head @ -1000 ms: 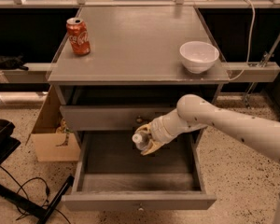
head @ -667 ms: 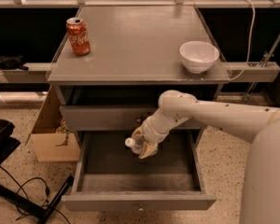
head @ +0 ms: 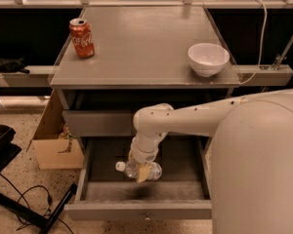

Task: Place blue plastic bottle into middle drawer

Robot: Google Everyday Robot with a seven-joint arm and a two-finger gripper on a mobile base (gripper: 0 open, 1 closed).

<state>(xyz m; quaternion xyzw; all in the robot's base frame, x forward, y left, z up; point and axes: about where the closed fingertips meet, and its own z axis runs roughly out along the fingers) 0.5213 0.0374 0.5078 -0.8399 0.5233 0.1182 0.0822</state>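
The white arm [head: 195, 123] reaches in from the right and bends down into the open drawer [head: 136, 209], the lower one of the cabinet, which is pulled well out toward the camera. Down at the end of it, the hand [head: 140, 172] is inside the drawer space, over the dark floor and a little left of the middle. And it has the bottle [head: 155, 170]: the fingers are pinched on its clear body, with one yellowish finger pad [head: 142, 173] across the front of it. The bottle lies on its side, white cap [head: 119, 166] pointing left and its base to the right of the hand. There is a dark shadow on the drawer floor just below it, nearer the front, but it can't be told whether the bottle touches the floor or hangs just above it. The drawer's front panel carries a small knob [head: 146, 217] at the middle of its lower edge. Just above the open drawer, the upper drawer [head: 97, 122] sits closed. Up on the grey tabletop [head: 141, 43], a red can [head: 82, 38] stands upright near the left edge, and a white bowl [head: 208, 59] sits at the front right corner, the two well apart. On the speckled floor to the left of the cabinet there is an open cardboard box [head: 53, 145], and black cables [head: 24, 204] trail across the floor in front of it.
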